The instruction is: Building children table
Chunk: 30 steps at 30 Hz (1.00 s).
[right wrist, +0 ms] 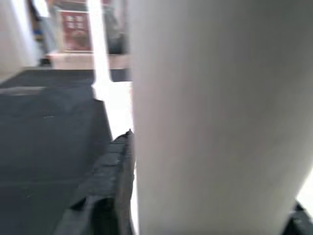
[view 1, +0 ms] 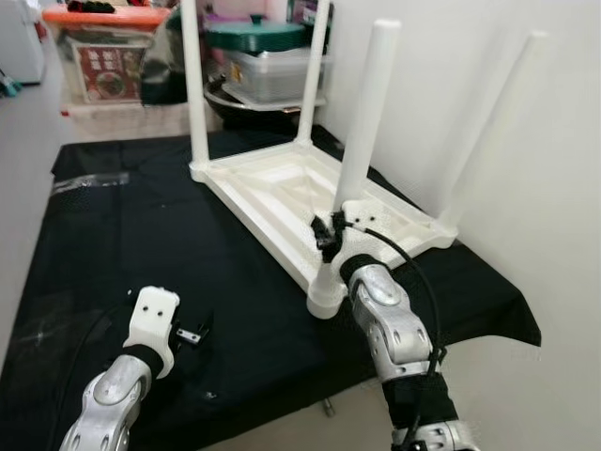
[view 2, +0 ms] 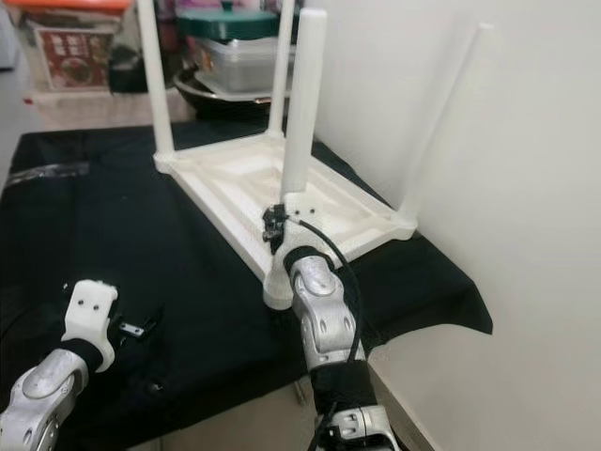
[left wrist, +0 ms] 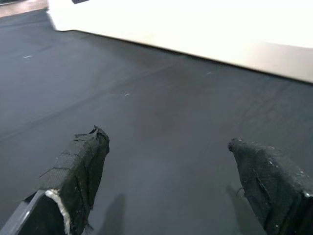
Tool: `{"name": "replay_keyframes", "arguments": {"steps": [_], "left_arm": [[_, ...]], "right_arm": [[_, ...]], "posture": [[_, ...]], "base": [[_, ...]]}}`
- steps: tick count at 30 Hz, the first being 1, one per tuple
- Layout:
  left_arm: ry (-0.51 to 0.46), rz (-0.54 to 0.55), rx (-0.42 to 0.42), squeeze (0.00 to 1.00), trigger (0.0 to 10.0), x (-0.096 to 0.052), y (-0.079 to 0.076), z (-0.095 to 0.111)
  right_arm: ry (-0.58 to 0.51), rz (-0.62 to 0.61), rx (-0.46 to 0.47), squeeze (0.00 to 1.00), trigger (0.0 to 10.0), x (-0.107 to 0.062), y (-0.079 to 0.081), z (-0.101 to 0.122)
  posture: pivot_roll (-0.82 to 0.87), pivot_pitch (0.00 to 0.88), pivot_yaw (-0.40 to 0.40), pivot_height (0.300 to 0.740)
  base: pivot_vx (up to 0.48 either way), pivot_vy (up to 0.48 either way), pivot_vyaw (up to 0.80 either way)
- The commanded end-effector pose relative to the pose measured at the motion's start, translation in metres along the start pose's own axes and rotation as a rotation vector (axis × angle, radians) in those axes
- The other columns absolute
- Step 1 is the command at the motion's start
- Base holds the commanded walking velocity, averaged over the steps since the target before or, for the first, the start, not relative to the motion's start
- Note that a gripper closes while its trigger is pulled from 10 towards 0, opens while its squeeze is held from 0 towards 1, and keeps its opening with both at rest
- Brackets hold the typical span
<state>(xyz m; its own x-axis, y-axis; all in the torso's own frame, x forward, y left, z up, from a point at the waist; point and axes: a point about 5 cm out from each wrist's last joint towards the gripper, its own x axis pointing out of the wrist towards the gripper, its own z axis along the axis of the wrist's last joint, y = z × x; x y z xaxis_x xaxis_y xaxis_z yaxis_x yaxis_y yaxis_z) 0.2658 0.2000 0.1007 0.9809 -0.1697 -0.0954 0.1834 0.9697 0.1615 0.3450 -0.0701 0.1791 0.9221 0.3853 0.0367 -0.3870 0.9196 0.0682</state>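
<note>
A white children's table (view 1: pixel 278 191) lies upside down on a black cloth (view 1: pixel 122 244), its four legs pointing up. My right gripper (view 1: pixel 331 235) is shut on the base of the nearest leg (view 1: pixel 366 113). In the right wrist view that leg (right wrist: pixel 215 107) stands tight against one black finger (right wrist: pixel 110 181). My left gripper (left wrist: pixel 165 138) hovers open just above the bare cloth to the table's left, nothing between its fingers; it also shows low in the left eye view (view 1: pixel 191 334). The table's side edge (left wrist: pixel 195 29) runs ahead of it.
A white wall (view 1: pixel 545 169) stands close on the right, touching the far right leg (view 1: pixel 493 122). Behind the cloth sit a box with an orange lid (view 1: pixel 103 47), a green-lidded pot (view 1: pixel 254 36) and a clear container (view 1: pixel 272 73). The cloth ends at the front right (view 1: pixel 507 324).
</note>
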Motion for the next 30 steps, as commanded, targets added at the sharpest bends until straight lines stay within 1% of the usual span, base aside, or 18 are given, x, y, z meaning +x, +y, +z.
{"name": "replay_keyframes", "arguments": {"steps": [1, 2, 3, 5, 7, 10, 11, 12, 14, 15, 18, 19, 24, 25, 27, 28, 29, 30], "left_arm": [[-0.004, -0.009, 0.009, 0.00, 10.0, 0.003, -0.001, 0.003], [-0.004, -0.007, 0.009, 0.00, 10.0, 0.003, 0.000, 0.004], [-0.005, -0.006, 0.010, 0.00, 10.0, 0.002, 0.001, 0.003], [-0.004, -0.004, 0.011, 0.00, 10.0, 0.002, 0.002, 0.003], [-0.004, -0.004, 0.011, 0.00, 10.0, 0.002, 0.002, 0.003], [-0.002, -0.004, 0.007, 0.00, 10.0, 0.004, -0.002, 0.001], [-0.002, -0.004, 0.007, 0.00, 10.0, 0.004, -0.002, 0.001], [-0.004, -0.007, 0.005, 0.00, 10.0, 0.005, -0.004, 0.001], [-0.014, -0.009, 0.002, 0.00, 10.0, 0.006, -0.005, 0.004], [-0.016, 0.005, 0.004, 0.00, 10.0, 0.004, -0.001, 0.004], [-0.015, 0.009, 0.005, 0.00, 10.0, 0.003, 0.000, 0.004], [-0.008, 0.014, 0.009, 0.00, 10.0, 0.001, 0.003, 0.002], [0.000, 0.021, 0.009, 0.00, 10.0, -0.001, 0.004, -0.001], [-0.001, 0.011, 0.003, 0.00, 10.0, 0.001, 0.000, -0.001], [-0.001, 0.008, 0.002, 0.00, 10.0, 0.002, -0.001, -0.001], [-0.002, 0.000, 0.002, 0.00, 10.0, 0.003, -0.003, 0.000], [-0.005, -0.002, 0.002, 0.00, 10.0, 0.004, -0.004, 0.000], [-0.006, -0.004, 0.002, 0.00, 10.0, 0.004, -0.004, 0.001]], "right_arm": [[0.003, 0.118, 0.033, 0.99, 10.0, 0.009, 0.010, 0.004], [-0.001, 0.131, 0.019, 0.99, 10.0, 0.012, 0.010, 0.007], [-0.025, 0.220, 0.045, 0.00, 10.0, 0.016, 0.013, 0.015], [-0.054, 0.326, 0.086, 0.00, 10.0, 0.017, 0.018, 0.025], [-0.056, 0.337, 0.094, 0.00, 10.0, 0.014, 0.020, 0.028], [-0.095, 0.917, -0.045, 0.00, 10.0, -0.007, 0.040, 0.039], [-0.095, 0.917, -0.045, 0.00, 10.0, -0.007, 0.040, 0.039], [-0.080, 1.030, -0.070, 0.00, 10.0, -0.012, 0.043, 0.037], [-0.039, 1.183, -0.102, 0.00, 9.1, -0.020, 0.054, 0.028], [-0.015, 1.286, -0.131, 0.00, 4.9, -0.028, 0.066, 0.019], [-0.009, 1.309, -0.137, 0.00, 4.9, -0.030, 0.070, 0.017], [0.004, 1.332, -0.093, 0.00, 0.0, -0.032, 0.081, 0.013], [0.021, 1.206, -0.070, 0.00, 0.0, -0.022, 0.086, 0.003], [0.077, 0.966, -0.059, 0.00, 0.0, -0.006, 0.075, -0.006], [0.095, 0.909, -0.056, 0.00, 0.0, -0.003, 0.071, -0.009], [0.142, 0.672, -0.058, 0.00, 0.0, 0.009, 0.054, -0.016], [0.193, 0.379, -0.048, 0.00, 0.0, 0.017, 0.026, -0.024], [0.230, 0.173, -0.045, 0.00, 0.0, 0.018, 0.005, -0.030]], "posture": [[0.20, 0.000, -0.104, 0.740], [0.20, 0.000, -0.104, 0.740], [0.20, 0.000, -0.106, 0.740], [0.20, 0.000, -0.106, 0.740], [0.20, 0.000, -0.106, 0.740], [0.21, 0.000, -0.117, 0.740], [0.21, 0.000, -0.117, 0.740], [0.21, 0.000, -0.117, 0.740], [0.23, 0.000, -0.129, 0.740], [0.23, 0.000, -0.133, 0.740], [0.23, 0.000, -0.133, 0.740], [0.23, 0.000, -0.137, 0.740], [0.23, 0.000, -0.134, 0.740], [0.21, 0.000, -0.127, 0.740], [0.21, 0.000, -0.127, 0.740], [0.20, 0.000, -0.123, 0.740], [0.20, 0.000, -0.122, 0.740], [0.20, 0.000, -0.122, 0.740]], "base": [[0.000, 0.000, 0.00], [0.000, 0.000, 0.00], [0.000, 0.000, 0.00], [0.000, 0.000, 0.00], [0.000, 0.000, 0.00], [0.000, 0.000, 0.00], [0.000, 0.000, 0.00], [0.000, 0.000, 0.00], [0.000, 0.000, 0.00], [0.000, 0.000, 0.00], [0.000, 0.000, 0.00], [0.000, 0.000, 0.00], [0.000, 0.000, 0.00], [0.000, 0.000, 0.00], [0.000, 0.000, 0.00], [0.000, 0.000, 0.00], [0.000, 0.000, 0.00], [0.000, 0.000, 0.00]]}}
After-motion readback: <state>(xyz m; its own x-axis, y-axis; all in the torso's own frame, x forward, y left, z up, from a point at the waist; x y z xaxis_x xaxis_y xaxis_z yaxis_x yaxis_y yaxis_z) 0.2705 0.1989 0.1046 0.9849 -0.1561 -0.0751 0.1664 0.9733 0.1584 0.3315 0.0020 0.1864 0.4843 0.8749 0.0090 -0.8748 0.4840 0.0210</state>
